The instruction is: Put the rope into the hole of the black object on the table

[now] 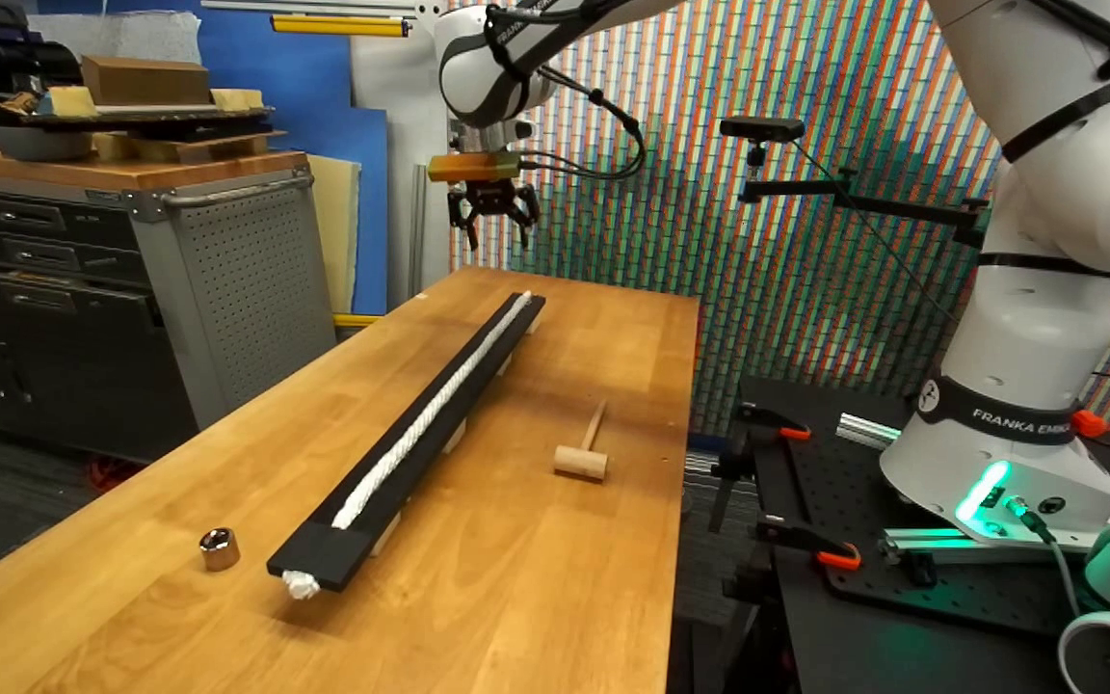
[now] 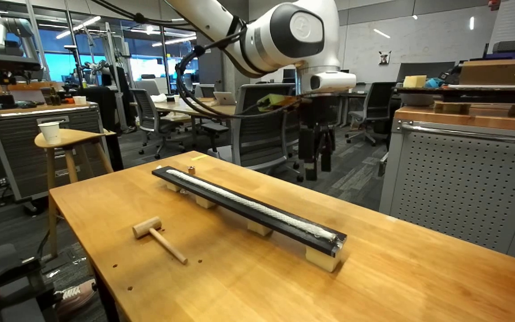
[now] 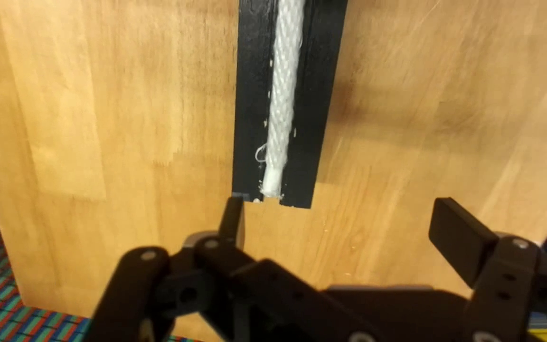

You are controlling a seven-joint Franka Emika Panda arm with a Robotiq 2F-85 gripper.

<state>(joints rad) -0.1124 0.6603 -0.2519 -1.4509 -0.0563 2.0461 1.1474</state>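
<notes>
Rope [image 1: 425, 417], white and twisted, lay along the groove [image 3: 272, 200] of the black bar [image 1: 444, 430], its far tip just short of the bar's end; higher, the gripper [image 1: 498, 241] hung, fingers [image 3: 463, 240] spread; rightward came a mallet [image 1: 582, 461], then the robot's base [image 1: 1027, 458], where I read FRANKA EMIKA.

The arm [image 1: 1085, 193] is white (FRANKA on its base [image 1: 1042, 469]) — its cables [image 2: 180, 68] and hand [image 1: 498, 241] black.

Bright, softly shadowed table [image 1: 536, 578], gripper [image 3: 340, 209] slightly blurred
</notes>
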